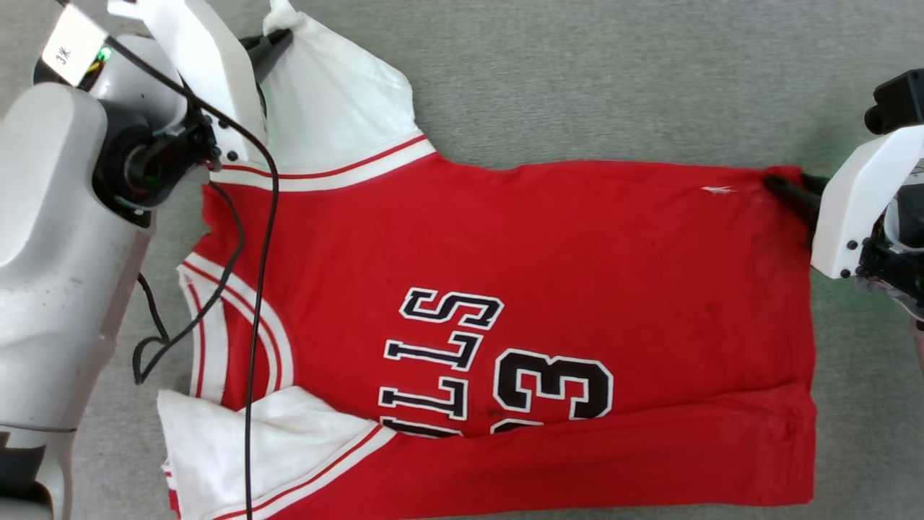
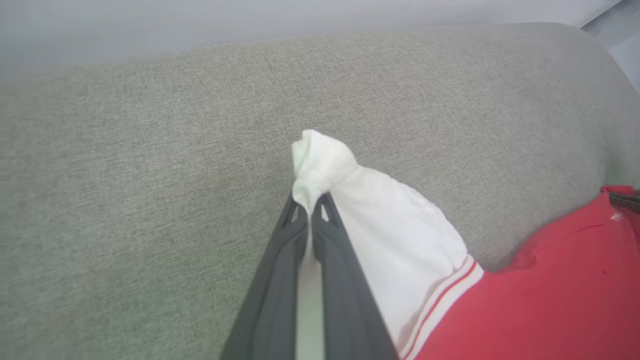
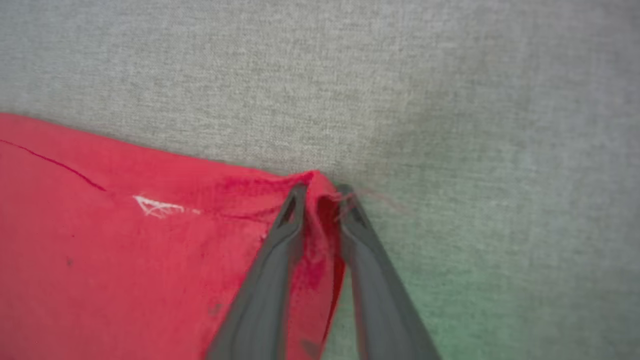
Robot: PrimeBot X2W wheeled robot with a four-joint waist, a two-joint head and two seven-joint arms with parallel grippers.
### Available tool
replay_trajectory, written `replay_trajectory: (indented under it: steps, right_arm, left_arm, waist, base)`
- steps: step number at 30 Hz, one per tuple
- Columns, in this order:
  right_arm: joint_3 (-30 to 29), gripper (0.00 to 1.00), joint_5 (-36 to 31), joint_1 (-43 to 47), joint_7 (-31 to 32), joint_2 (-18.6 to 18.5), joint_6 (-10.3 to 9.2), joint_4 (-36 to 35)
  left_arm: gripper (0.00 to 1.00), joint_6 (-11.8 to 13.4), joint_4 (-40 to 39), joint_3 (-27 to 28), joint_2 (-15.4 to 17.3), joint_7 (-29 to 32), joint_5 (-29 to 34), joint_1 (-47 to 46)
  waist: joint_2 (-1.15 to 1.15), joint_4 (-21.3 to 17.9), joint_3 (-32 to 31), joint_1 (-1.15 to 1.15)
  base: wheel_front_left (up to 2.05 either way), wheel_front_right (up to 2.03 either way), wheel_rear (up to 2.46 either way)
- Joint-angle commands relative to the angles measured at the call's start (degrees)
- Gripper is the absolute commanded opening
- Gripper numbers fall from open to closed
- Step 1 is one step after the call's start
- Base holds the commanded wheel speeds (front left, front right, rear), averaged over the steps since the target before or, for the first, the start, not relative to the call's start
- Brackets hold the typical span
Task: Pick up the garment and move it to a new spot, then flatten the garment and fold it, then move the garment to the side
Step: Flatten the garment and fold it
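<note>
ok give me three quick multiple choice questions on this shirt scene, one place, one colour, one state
1. Where does the left end effector grip the red jersey-style fabric T-shirt? A collar B white sleeve tip C hem
2. What colour is the woven fabric surface under it? A grey B blue C brown
3. How do that end effector's jaws stand? A wide open B shut on cloth C shut on nothing
B, sleeve cloth bunches at its tip; A, grey weave all round; B, jaws meet with sleeve pinched between.
</note>
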Motion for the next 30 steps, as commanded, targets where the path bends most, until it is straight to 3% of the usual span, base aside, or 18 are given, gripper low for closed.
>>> replay_trajectory:
  steps: [1,7,15,22,30]
  right_arm:
    - [1.2,0.00,-0.1,1.9,1.7,1.3,0.01,1.4]
    - [-3.1,0.00,-2.1,0.8,-2.8,0.6,0.01,-3.8]
    - [-8.2,0.00,-3.7,6.3,-6.4,1.8,0.00,-10.2]
    - [-10.8,0.00,-5.1,17.1,-8.1,4.8,0.00,-14.9]
    - [-14.1,0.00,-4.6,29.5,-10.6,9.1,0.00,-15.3]
  left_arm:
    - [0.00,0.0,-0.1,0.4,-0.3,-0.9,-0.5,1.0]
    - [0.00,0.0,0.5,1.6,-0.2,-5.2,-0.9,4.1]
    - [0.00,1.1,-2.9,3.4,1.9,-9.3,-1.9,11.3]
    - [0.00,4.2,-9.3,4.6,4.5,-13.2,-3.1,25.6]
    - [0.00,8.3,-14.9,4.7,3.8,-16.3,-6.6,42.9]
  waist:
    - [0.00,0.7,-0.2,0.00]
    - [0.00,2.2,-3.4,0.00]
    - [0.00,3.8,-8.9,0.00]
    - [0.00,4.7,-14.2,0.00]
    - [0.00,5.2,-18.3,0.00]
  base:
    - [0.00,0.00,0.00]
    - [0.00,0.00,0.00]
    - [0.00,0.00,0.00]
    - [0.00,0.00,0.00]
    - [0.00,0.00,0.00]
